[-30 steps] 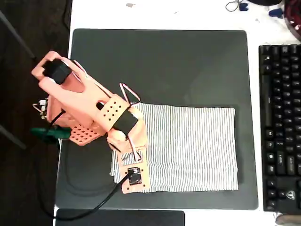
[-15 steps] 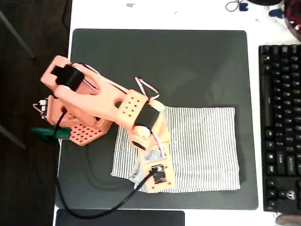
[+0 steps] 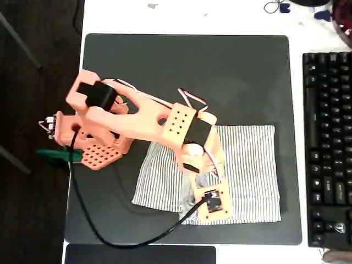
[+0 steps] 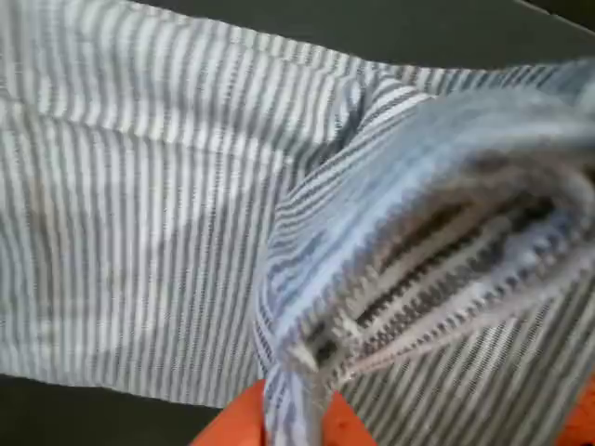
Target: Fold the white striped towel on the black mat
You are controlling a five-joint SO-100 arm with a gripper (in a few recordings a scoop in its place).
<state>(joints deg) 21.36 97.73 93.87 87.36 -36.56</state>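
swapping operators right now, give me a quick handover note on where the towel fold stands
Pincer: shut on the towel, with a bunched edge pinched and lifted in the wrist view.
Towel: on the mat, in its lower right part in the overhead view; right side lies flat, left edge is slanted and pulled in.
Done: left side gripped and carried partway over the rest.
Left: bring the held edge on to the right edge, lay it down, let go, then check that the edges line up.
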